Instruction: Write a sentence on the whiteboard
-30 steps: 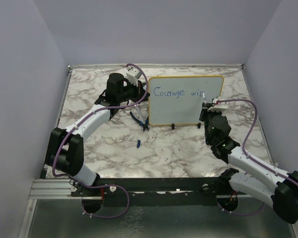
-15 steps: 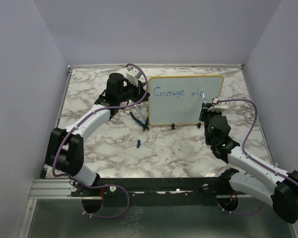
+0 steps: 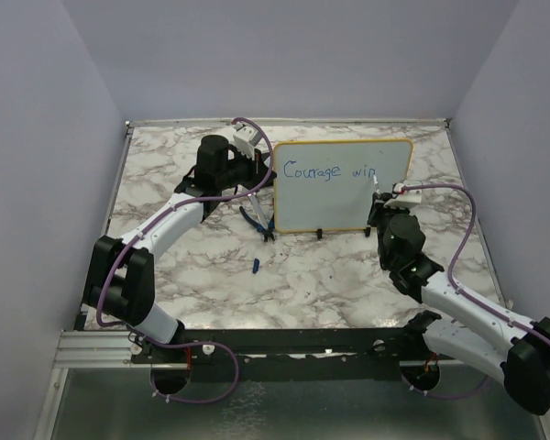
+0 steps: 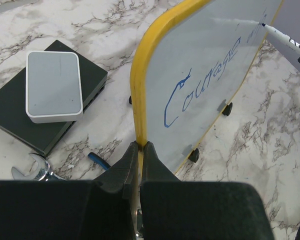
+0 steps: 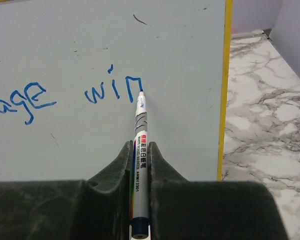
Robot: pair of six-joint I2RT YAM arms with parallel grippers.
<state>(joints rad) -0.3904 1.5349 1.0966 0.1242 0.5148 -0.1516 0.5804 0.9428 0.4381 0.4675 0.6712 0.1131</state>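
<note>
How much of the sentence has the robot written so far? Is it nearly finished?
Done: "Courage win" stands in blue on the whiteboard. In hand: the right hand grips the marker, its tip at the end of the "n", while the left hand pinches the board's yellow frame. Left: probably more letters or words; there is bare board beside and below the writing, so I'd guess it isn't finished.

Blue-handled pliers [image 3: 257,222] lie on the marble-patterned table [image 3: 192,275]. A small blue cap [image 3: 256,266] lies apart from the pliers, toward the table's near edge. In the left wrist view, a silver open-ended wrench head [image 4: 30,172] lies left of the pliers' blue handle. Beyond them a flat black case [image 4: 15,120] carries a light grey box [image 4: 54,86] flat on top.
</note>
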